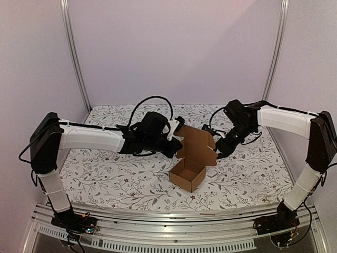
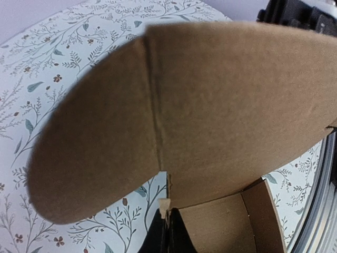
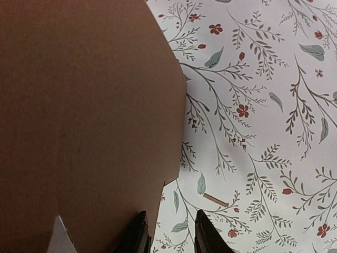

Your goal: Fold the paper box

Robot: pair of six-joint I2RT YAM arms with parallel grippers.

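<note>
At mid-table on the floral cloth [image 1: 105, 174] sits the paper box [image 1: 187, 174], its lid [image 1: 199, 141] raised. My left gripper [image 1: 175, 146] is pinched tight on the lid's left edge. My right gripper [image 3: 169, 226] stands slightly parted, holding nothing, the lid's edge just beside its left finger; only cloth shows to its right.

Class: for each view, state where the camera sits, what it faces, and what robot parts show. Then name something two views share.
Top external: high behind the robot, looking down on the table; left arm, right arm, left gripper, right gripper show.
Left wrist: on left arm, close to the paper box lid; fingers show.
Right wrist: on right arm, facing floral cloth; fingertips show.
Shared: the paper box.
</note>
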